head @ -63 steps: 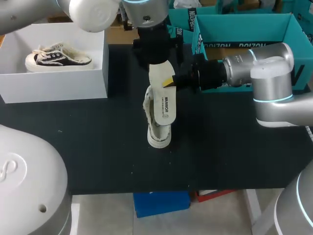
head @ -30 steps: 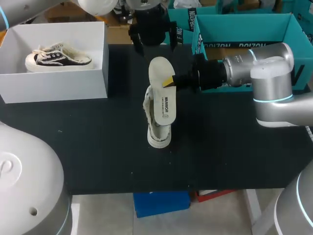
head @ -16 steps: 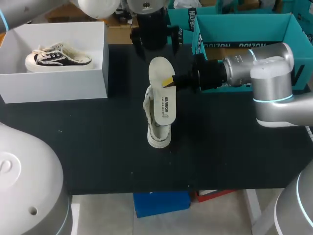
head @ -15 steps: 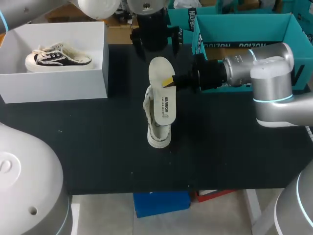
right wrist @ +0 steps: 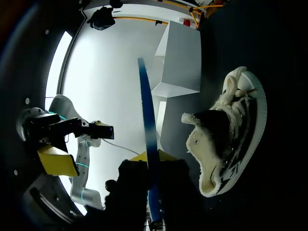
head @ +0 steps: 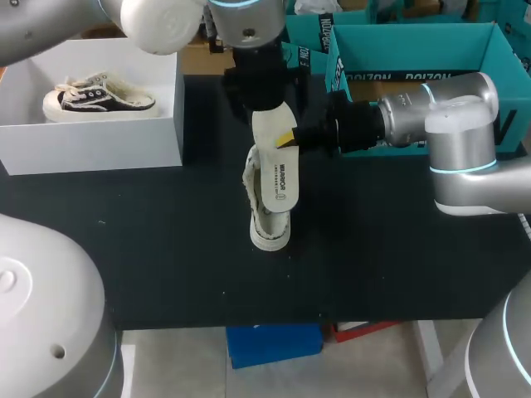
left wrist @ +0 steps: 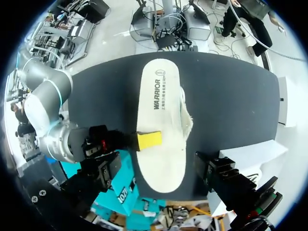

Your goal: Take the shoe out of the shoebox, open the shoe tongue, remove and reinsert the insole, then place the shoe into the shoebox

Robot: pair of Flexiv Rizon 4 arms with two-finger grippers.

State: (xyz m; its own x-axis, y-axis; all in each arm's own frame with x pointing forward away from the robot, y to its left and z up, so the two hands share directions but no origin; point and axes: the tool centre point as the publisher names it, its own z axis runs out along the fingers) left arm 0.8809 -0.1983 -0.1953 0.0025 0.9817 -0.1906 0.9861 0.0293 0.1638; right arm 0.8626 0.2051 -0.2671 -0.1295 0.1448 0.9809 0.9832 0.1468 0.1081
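The black table (head: 166, 265) runs wide toward its near edge and both sides, and the white shoebox (head: 91, 145) sits at the far left corner with a second shoe (head: 99, 95) lying inside it. The shoe (head: 270, 234) lies near the table's middle, well apart from the shoebox and the near edge, with black surface on every side. It stands upright, cream and black, with a white sole and fleecy lining. The cream insole (head: 278, 178) is held over it, slanting up toward the far edge, its rim blue when seen edge-on. The right gripper (head: 286, 137), coming in from the right, is clamped on the insole's side edge. The left gripper (left wrist: 159, 166) hangs over the insole's upper end, its fingers spread wide on either side and touching nothing
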